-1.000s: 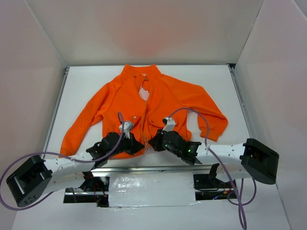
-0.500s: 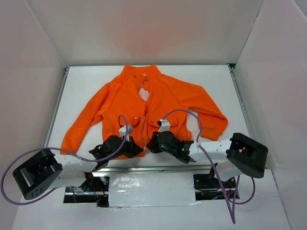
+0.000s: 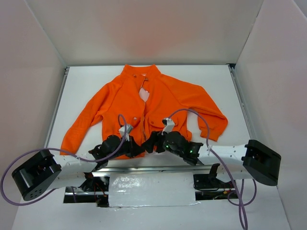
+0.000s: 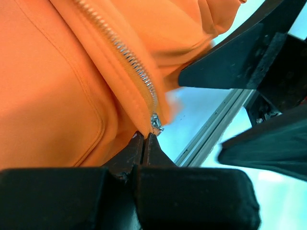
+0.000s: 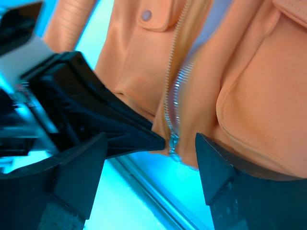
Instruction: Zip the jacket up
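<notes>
Right gripper (image 3: 150, 142) has barely moved since a second ago and still sits tip to tip with the left gripper (image 3: 138, 145), which hasn't budged. Both are at the bottom end of the zipper (image 4: 127, 52). Reads as lining up to seat the zipper ends; no teeth look joined yet. Left gripper is clamped tight on the hem of the jacket (image 3: 165, 96), right under the small metal end piece (image 4: 156, 123). Right gripper is spread wide, fingers either side of the zipper, holding nothing. Jacket lies front-up in the middle of the bench (image 3: 218, 81), collar to the far edge, hem at the near edge. Fleece is soft matte orange and folds thick at the seam; zipper teeth fine and pale; pocket flap carries a round snap (image 5: 146, 15)
</notes>
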`<state>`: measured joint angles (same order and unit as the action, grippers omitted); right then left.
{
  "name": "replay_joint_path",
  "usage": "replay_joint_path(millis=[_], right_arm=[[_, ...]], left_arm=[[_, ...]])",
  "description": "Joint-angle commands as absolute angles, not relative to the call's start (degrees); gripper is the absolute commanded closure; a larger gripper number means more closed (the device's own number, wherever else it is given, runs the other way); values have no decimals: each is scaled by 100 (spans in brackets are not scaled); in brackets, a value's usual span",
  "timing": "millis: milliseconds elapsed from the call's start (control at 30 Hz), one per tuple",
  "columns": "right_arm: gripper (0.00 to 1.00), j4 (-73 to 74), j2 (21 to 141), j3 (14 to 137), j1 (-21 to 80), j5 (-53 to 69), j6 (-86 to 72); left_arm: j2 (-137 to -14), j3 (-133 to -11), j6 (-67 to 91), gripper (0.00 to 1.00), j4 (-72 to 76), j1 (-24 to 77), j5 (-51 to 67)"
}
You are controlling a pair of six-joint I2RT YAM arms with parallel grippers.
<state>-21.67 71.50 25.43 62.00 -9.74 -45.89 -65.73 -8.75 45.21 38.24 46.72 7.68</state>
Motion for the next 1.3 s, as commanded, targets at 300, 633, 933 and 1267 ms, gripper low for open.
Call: replay_joint_path(millis=[300,633,933,1267], right_arm=[[16,-3331,6460,1451,6196,-344,-4956],[19,-5305,7539,923,6205,281,-5344],[20,-7196,8936,887,6205,545,-5484],[20,-7655,9395,949,6205,133,-5545]], left_arm=[[-6399,-1011,4623,100,4157,4729,1187],[-6372,-1090,4693,100,4184,4729,1248],[-6346,-1072,4729,100,4192,4737,1274],[-6354,-1125,4711,100,4060,4755,1204]])
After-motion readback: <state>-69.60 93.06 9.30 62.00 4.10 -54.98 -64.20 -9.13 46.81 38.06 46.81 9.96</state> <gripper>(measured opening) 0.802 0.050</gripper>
